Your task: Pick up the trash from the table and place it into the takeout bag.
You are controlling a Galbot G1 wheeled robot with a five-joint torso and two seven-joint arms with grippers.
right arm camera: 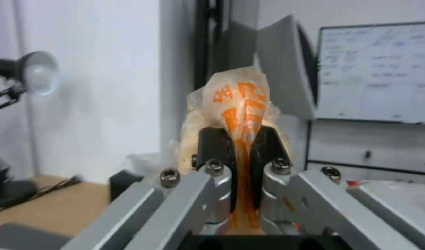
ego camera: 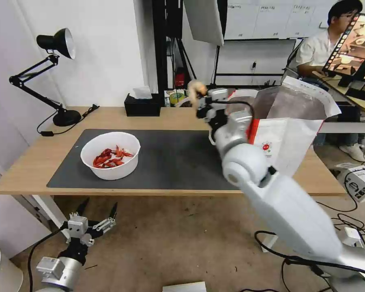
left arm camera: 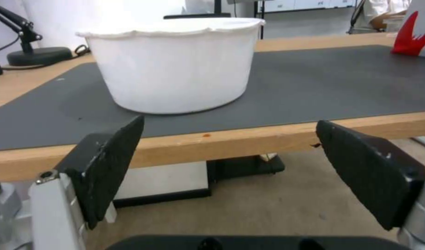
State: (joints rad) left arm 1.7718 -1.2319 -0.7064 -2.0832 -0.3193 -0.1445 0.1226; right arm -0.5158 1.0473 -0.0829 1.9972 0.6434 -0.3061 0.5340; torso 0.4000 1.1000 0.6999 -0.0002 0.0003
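Right gripper [ego camera: 199, 106]: raised high over the far side of the table [ego camera: 28, 170], just left of the takeout bag's rim, and pinching the orange-beige lump [ego camera: 196, 90] tight.
Lump, up close: the right wrist view is showing a crinkled clear wrapper with orange print [right arm camera: 240, 104], squeezed between the two black fingers [right arm camera: 212, 146] and bulging above them.
Takeout bag [ego camera: 288, 134]: standing upright at the table's right end, mouth gaping, silver lining showing, small red logo facing the robot.
White bowl [ego camera: 110, 155]: sitting on the dark grey mat [ego camera: 178, 162] toward the left, red crayfish shells [ego camera: 109, 157] lying inside.
Left gripper [ego camera: 98, 212]: hanging low in front of the table's near edge, a little above tabletop height, fingers spread wide with nothing between them.
Left wrist view: looking between the open black pads [left arm camera: 113, 156] at the bowl's white wall [left arm camera: 175, 69], with the table edge [left arm camera: 268, 135] between gripper and bowl.
Black tissue box [ego camera: 142, 106]: resting at the table's far edge, well apart from the bowl.
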